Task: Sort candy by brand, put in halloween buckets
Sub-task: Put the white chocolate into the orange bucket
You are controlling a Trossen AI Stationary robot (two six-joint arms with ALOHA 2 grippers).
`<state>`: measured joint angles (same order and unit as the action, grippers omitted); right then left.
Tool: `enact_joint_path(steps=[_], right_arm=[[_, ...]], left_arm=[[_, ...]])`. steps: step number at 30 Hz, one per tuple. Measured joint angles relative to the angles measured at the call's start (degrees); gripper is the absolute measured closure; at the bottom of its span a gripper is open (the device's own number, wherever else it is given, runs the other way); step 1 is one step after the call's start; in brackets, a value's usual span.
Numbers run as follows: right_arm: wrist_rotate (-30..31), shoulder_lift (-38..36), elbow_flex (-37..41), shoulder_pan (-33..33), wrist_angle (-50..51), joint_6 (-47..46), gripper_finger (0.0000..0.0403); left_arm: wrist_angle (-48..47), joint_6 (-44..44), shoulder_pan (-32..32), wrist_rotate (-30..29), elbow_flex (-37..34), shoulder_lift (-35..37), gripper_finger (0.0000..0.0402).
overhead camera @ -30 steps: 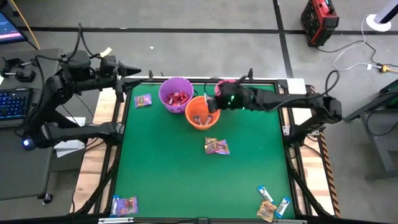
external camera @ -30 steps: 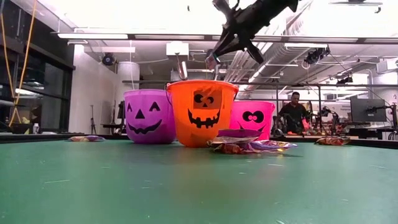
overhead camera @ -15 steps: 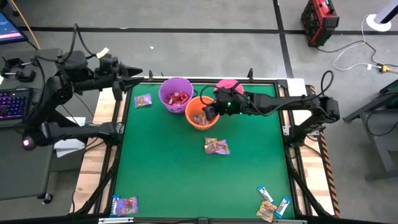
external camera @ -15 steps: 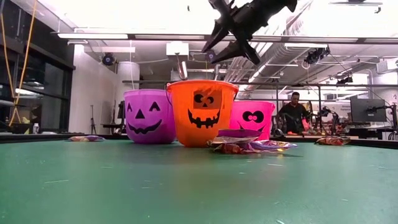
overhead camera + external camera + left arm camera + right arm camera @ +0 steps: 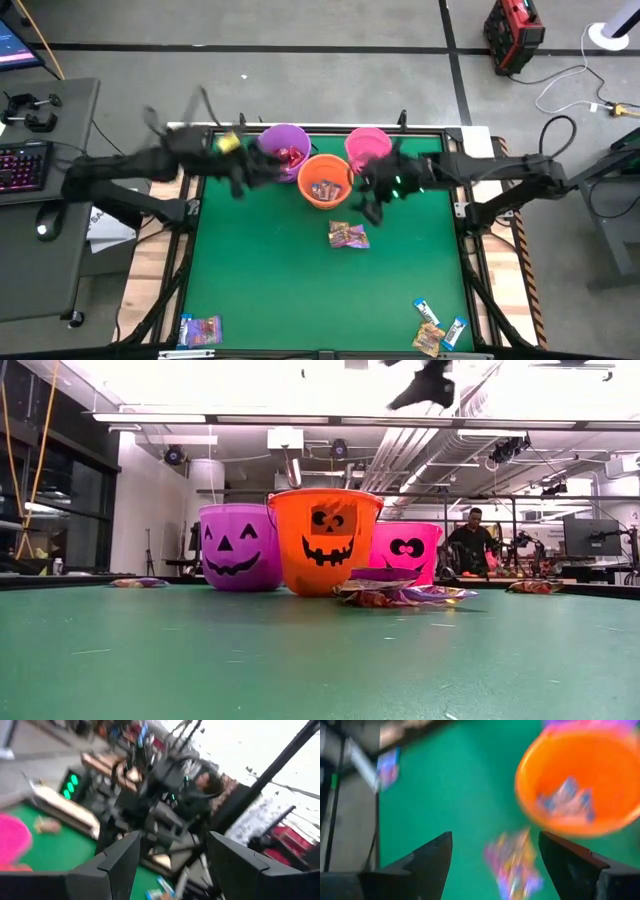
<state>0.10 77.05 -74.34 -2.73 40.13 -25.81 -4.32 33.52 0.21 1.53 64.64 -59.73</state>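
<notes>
Three halloween buckets stand on their bases at the far middle of the green mat: purple, orange and pink. Red candy lies in the purple one, and mixed wrappers lie in the orange one. A small pile of candy lies flat on the mat nearer than the orange bucket. My right gripper hangs open above the mat, between the orange bucket and that pile, with nothing between its fingers. My left gripper, blurred, is open beside the purple bucket and empty.
More candy lies at the near left corner and the near right corner of the mat. Black frame rails run along the table's edges. A person stands in the room far behind the table.
My right gripper has opened above the orange bucket, let go of a small candy, then drawn back toward the table's near right. My left arm has swung fast from the far left corner toward the right, to beside the purple bucket.
</notes>
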Motion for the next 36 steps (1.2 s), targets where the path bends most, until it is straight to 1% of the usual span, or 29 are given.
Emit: enact_joint_path(steps=[2,5,7,9,13,14,16,18,20,25,27,30,32,34,36], right_arm=[[-0.13,-1.28,2.08,-5.10,3.60,-3.18,0.0114],[-0.10,-2.52,6.35,-14.25,4.71,-11.21,0.0114],[0.23,-2.58,9.80,-20.87,4.61,-18.56,0.0114],[0.22,-2.16,13.96,-27.47,2.83,-27.73,0.0114],[0.06,-0.03,20.88,-38.56,-0.73,-49.05,0.0114],[-0.26,1.11,22.15,-40.65,-0.51,-54.21,0.0114],[-2.73,3.87,23.31,-43.78,0.07,-62.49,0.0114],[-5.78,6.78,23.39,-45.64,0.60,-66.94,0.0114],[-7.89,10.09,22.58,-46.36,1.71,-69.19,0.0114],[-10.87,17.55,18.84,-46.57,4.60,-70.19,0.0114],[-11.99,20.45,17.57,-46.51,4.72,-70.22,0.0114],[-13.70,24.39,15.65,-46.50,4.77,-70.21,0.0115],[-14.05,26.21,14.34,-46.48,5.46,-70.20,0.0119],[-14.35,27.84,13.11,-46.43,6.86,-70.69,0.0133],[-14.49,28.73,12.23,-46.33,8.22,-71.22,0.0162]], left_arm=[[3.62,2.37,-5.22,-3.25,-3.18,-2.34,0.0181],[6.52,5.50,-12.58,-6.73,-6.82,-6.27,0.0181],[7.67,7.59,-16.77,-8.46,-8.30,-8.71,0.0181],[6.86,9.29,-20.16,-10.01,-8.79,-10.90,0.0181],[1.36,10.95,-23.77,-11.66,-8.83,-15.54,0.0181],[0.04,11.40,-24.07,-11.75,-8.83,-16.52,0.0181],[-2.35,12.41,-24.11,-11.76,-8.83,-18.10,0.0181],[-3.71,12.91,-24.01,-11.78,-8.83,-19.59,0.0181],[-4.93,12.86,-23.85,-11.73,-8.83,-20.95,0.0181],[-6.96,10.83,-23.87,-11.80,-8.83,-22.18,0.0181],[-9.47,9.53,-23.88,-12.78,-8.83,-22.22,0.0181],[-14.18,9.27,-23.91,-15.15,-8.83,-22.22,0.0181],[-17.72,9.29,-24.12,-17.72,-8.95,-22.24,0.0181],[-17.87,9.37,-24.58,-21.19,-10.75,-22.15,0.0181],[-16.73,10.98,-25.24,-23.55,-13.75,-22.19,0.0181]])
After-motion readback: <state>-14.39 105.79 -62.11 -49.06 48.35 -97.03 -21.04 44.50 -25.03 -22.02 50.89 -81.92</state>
